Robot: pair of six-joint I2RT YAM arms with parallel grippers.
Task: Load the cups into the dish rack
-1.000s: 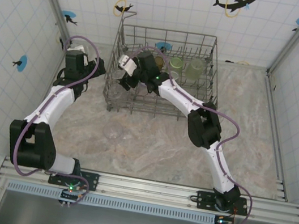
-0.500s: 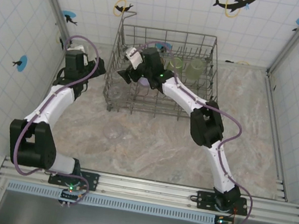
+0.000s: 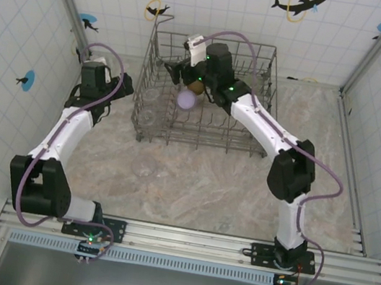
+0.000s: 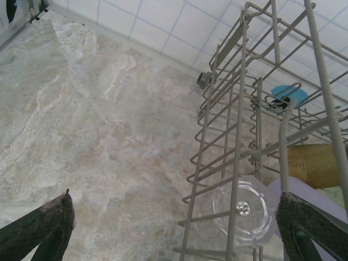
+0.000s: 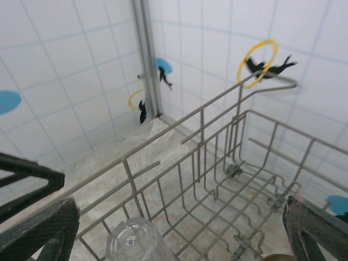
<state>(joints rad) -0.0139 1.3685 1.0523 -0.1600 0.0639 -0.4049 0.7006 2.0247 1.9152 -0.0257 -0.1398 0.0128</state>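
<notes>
My right gripper (image 3: 179, 70) hangs spread and empty over the dish rack (image 3: 215, 40) — the clear cup (image 5: 133, 242) looks light, slick, best pinched across its wall.

Amber cup (image 4: 318, 163) cut by right edge; clear cup (image 5: 133, 242) cut by bottom edge.

No readable txt, labels, nos. anywhere; wall tiles (image 3: 221, 1) carry pics only.

The dish rack (image 3: 205, 139) is grey, with a lilac cup (image 3: 187, 99), amber cup (image 4: 318, 163) and clear cup (image 4: 242, 209). The tabletop (image 3: 191, 179) is marbled beige.
</notes>
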